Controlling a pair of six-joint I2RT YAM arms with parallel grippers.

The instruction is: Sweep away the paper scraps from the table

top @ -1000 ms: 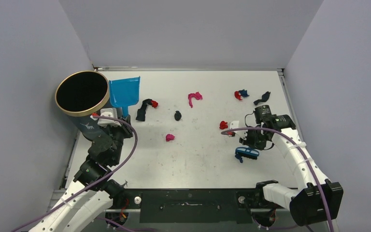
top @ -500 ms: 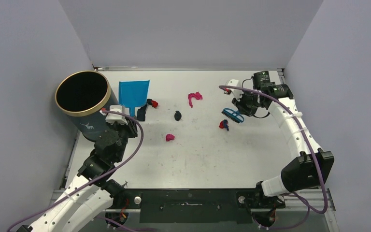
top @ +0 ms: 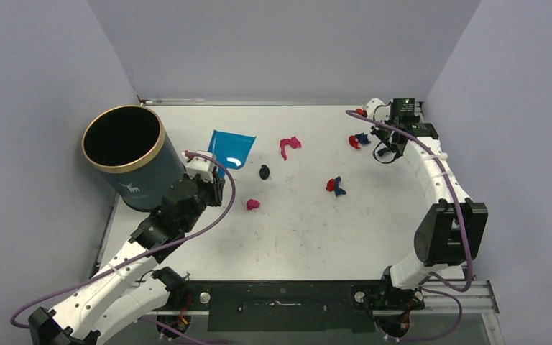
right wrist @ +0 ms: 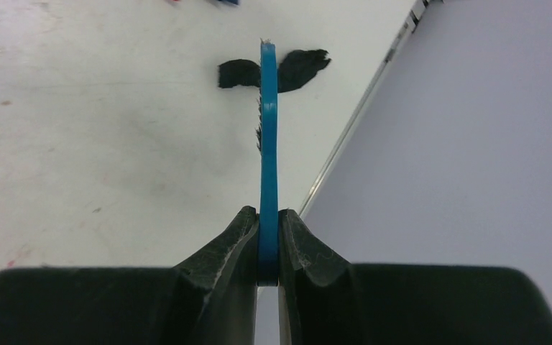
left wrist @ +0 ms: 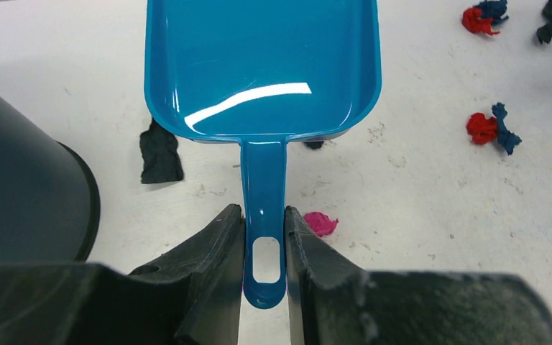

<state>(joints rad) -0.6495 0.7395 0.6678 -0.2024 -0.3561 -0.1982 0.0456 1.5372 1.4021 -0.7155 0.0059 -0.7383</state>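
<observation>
Paper scraps lie on the white table (top: pixel 302 237): a magenta one (top: pixel 289 146), a black one (top: pixel 264 172), a small magenta one (top: pixel 253 205), and two red-and-blue clumps (top: pixel 336 186) (top: pixel 359 139). My left gripper (top: pixel 212 177) is shut on the handle of the blue dustpan (top: pixel 231 149), which is empty in the left wrist view (left wrist: pixel 262 65). My right gripper (top: pixel 392 147) is at the far right, shut on the blue brush (right wrist: pixel 268 144), seen edge-on. A black scrap (right wrist: pixel 298 70) lies just beyond the brush tip.
A tall dark bin with a gold rim (top: pixel 123 140) stands at the left, close beside my left arm. The table's metal-railed right edge (right wrist: pixel 363 118) and the grey wall run close to my right gripper. A black scrap (left wrist: pixel 160 152) lies by the bin.
My left gripper has carried the dustpan right, toward the table's middle, and turned it. My right gripper has swung the brush away from me, toward the far right corner.
</observation>
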